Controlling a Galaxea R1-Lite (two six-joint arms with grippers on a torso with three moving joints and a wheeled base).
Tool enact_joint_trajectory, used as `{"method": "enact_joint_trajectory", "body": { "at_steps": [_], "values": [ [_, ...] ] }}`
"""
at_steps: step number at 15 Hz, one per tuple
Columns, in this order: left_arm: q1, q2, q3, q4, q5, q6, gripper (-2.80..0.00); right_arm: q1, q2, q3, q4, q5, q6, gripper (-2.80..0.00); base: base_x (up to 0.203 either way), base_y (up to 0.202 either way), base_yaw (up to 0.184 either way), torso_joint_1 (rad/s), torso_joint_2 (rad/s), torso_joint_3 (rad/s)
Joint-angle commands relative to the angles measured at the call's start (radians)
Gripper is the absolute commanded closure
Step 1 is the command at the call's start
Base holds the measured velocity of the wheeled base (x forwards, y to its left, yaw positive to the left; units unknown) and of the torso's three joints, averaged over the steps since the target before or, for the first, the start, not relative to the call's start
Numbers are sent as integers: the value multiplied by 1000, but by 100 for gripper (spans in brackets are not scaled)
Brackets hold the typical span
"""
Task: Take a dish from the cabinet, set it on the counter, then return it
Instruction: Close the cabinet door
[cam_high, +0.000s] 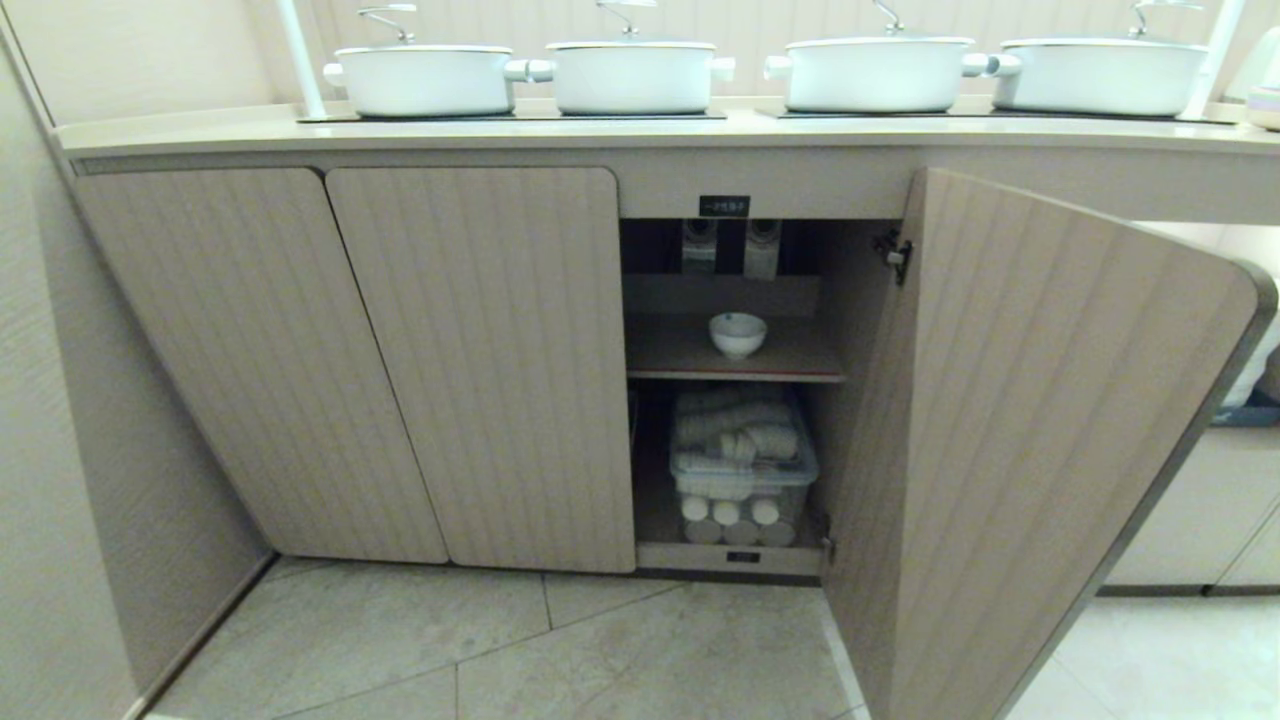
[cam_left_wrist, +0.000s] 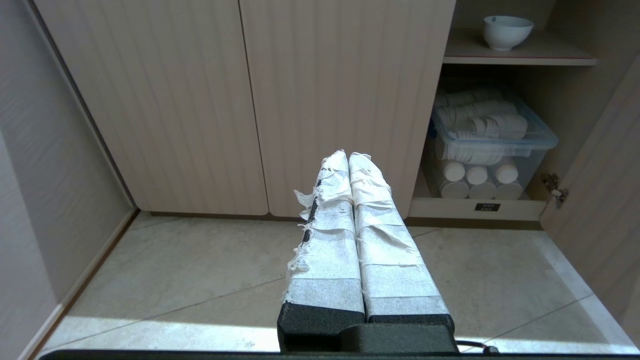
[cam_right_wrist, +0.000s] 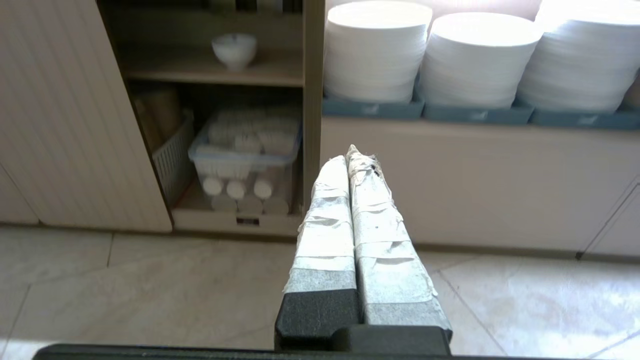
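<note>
The dish (cam_high: 738, 333), a small white bowl, stands upright on the inner shelf of the cabinet (cam_high: 735, 360), whose right door (cam_high: 1010, 440) is swung wide open. The bowl also shows in the left wrist view (cam_left_wrist: 507, 31) and the right wrist view (cam_right_wrist: 234, 50). Above runs the counter (cam_high: 660, 132). Neither arm shows in the head view. My left gripper (cam_left_wrist: 348, 156) hangs low over the floor before the closed doors, its taped fingers pressed together. My right gripper (cam_right_wrist: 347, 155) is shut too, low and well short of the cabinet, holding nothing.
Several white lidded pots (cam_high: 425, 78) stand on the counter. A clear bin of white rolls (cam_high: 742, 470) fills the cabinet's lower part. Stacks of white plates (cam_right_wrist: 376, 50) sit in a niche behind the open door. A wall (cam_high: 60, 400) closes the left side.
</note>
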Motion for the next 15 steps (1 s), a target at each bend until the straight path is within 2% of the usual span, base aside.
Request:
{"method": "enact_joint_trajectory", "body": {
  "at_steps": [1, 7, 9, 13, 15],
  "values": [
    [1, 0, 0, -1, 0, 0, 0, 0, 31, -43, 12, -2, 0, 0, 0, 0, 0, 0, 0, 0],
    [0, 0, 0, -1, 0, 0, 0, -9, 287, -212, 6, -127, 42, 0, 0, 0, 0, 0, 0, 0],
    [0, 0, 0, -1, 0, 0, 0, -57, 363, -267, 6, -164, 47, 0, 0, 0, 0, 0, 0, 0],
    [0, 0, -1, -1, 0, -1, 0, -167, 538, -374, -5, -171, 93, 0, 0, 0, 0, 0, 0, 0],
    [0, 0, 0, -1, 0, -1, 0, -184, 630, -416, -53, -170, 116, 0, 0, 0, 0, 0, 0, 0]
  ]
}}
